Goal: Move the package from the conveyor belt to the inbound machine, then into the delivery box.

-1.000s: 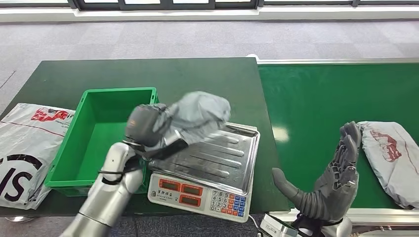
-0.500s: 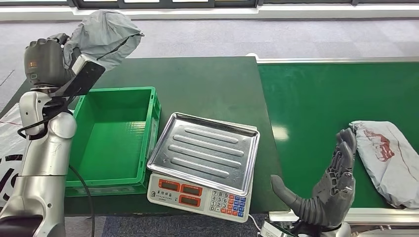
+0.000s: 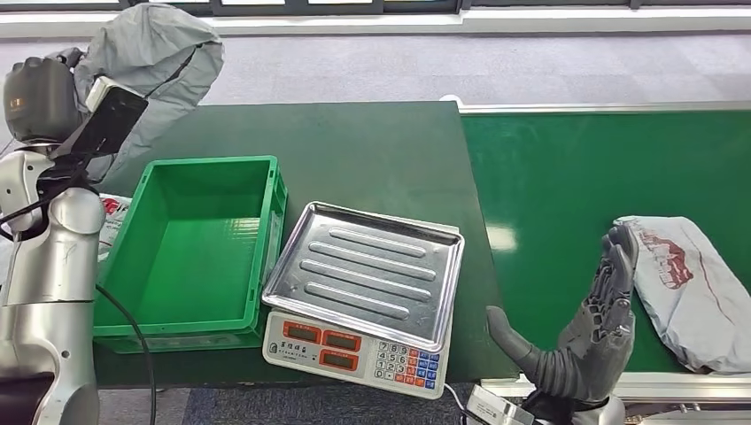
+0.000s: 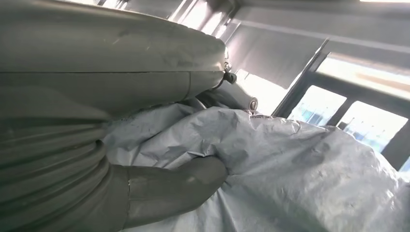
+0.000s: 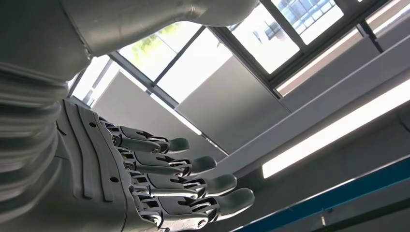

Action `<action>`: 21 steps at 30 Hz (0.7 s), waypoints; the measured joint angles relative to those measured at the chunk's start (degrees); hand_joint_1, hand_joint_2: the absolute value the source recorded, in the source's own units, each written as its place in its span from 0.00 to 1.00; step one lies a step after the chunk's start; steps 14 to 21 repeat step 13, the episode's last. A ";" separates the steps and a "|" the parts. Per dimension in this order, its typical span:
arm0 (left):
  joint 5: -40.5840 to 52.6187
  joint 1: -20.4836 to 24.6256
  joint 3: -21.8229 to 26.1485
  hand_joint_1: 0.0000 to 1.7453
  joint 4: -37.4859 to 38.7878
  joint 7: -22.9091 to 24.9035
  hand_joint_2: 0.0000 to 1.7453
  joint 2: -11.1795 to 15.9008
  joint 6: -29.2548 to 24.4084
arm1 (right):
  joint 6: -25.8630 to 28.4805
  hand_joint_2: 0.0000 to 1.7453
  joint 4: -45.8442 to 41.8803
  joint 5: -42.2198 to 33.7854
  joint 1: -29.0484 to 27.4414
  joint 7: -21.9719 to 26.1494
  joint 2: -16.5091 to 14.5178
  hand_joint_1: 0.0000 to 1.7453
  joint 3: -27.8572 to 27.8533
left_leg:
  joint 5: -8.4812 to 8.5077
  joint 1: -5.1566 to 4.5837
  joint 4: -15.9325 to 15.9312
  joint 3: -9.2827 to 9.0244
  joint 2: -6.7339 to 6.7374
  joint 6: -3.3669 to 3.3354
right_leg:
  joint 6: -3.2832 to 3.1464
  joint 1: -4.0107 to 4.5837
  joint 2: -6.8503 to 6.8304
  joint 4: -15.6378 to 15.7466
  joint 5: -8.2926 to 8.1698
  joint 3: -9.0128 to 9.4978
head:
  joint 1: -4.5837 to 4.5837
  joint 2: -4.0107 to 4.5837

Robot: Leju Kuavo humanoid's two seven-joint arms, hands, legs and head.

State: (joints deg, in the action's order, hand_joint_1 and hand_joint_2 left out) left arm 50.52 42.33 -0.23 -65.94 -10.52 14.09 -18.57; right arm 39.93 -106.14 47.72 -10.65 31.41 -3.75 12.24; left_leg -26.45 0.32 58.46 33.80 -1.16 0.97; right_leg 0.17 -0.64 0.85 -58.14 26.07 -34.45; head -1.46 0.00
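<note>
The big dark green desk (image 3: 372, 142) holds the box and the scale. The conveyor belt (image 3: 576, 177) lies on the right hand's side. On it, just past the right hand (image 3: 589, 341), rests a second grey bag (image 3: 691, 288). That bag waits its turn.

The green delivery box (image 3: 190, 257) sits below the left hand (image 3: 40, 97) and toward the middle of the desk. It has nothing in it. Beside the box, on the side away from the left hand, is the inbound machine (image 3: 367, 297), a scale with a shiny metal tray and buttons.

The left hand is high up, above the far outer corner of the box. It grips the grey package (image 3: 150, 57), which bulges out over the top of the hand. In the left wrist view the thumb (image 4: 174, 186) presses into the crinkly package (image 4: 300, 169), so the hold looks firm.

The step in hand looks like the drop into the box. To do it well, the left hand should come down and in, until the package hangs over the middle of the box. Then it should go low before letting go, since a soft bag dropped from high could catch on the rim and flop out.

The right hand is spread wide and flat, holding nothing. It should stay put near its bag.
</note>
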 joint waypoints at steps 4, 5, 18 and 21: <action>-0.78 -6.14 1.12 1.00 3.30 -2.31 1.00 -0.47 -0.92 | 0.01 1.00 0.80 -0.37 0.48 0.06 0.23 0.00 0.03 | 0.00 0.00 -0.01 -0.01 0.01 0.01 | -0.01 -0.02 0.02 0.00 0.01 -0.02 | 0.00 0.00; -0.45 -7.85 1.16 1.00 4.27 -2.53 1.00 -0.89 -1.47 | 0.00 1.00 0.95 -0.28 0.60 -0.09 0.31 0.00 0.04 | -0.01 -0.01 -0.01 0.01 0.00 0.00 | -0.01 -0.03 0.02 0.01 0.01 -0.03 | 0.00 0.00; 0.95 -13.71 1.43 0.67 12.06 -2.64 1.00 -3.30 -2.66 | 0.01 1.00 1.16 0.65 0.28 -0.81 0.97 0.00 0.04 | -0.04 -0.02 0.03 0.10 0.00 -0.04 | 0.00 -0.05 0.01 0.04 0.01 -0.08 | 0.00 0.00; 0.95 -13.71 1.43 0.67 12.06 -2.64 1.00 -3.30 -2.66 | 0.01 1.00 1.16 0.65 0.28 -0.81 0.97 0.00 0.04 | -0.04 -0.02 0.03 0.10 0.00 -0.04 | 0.00 -0.05 0.01 0.04 0.01 -0.08 | 0.00 0.00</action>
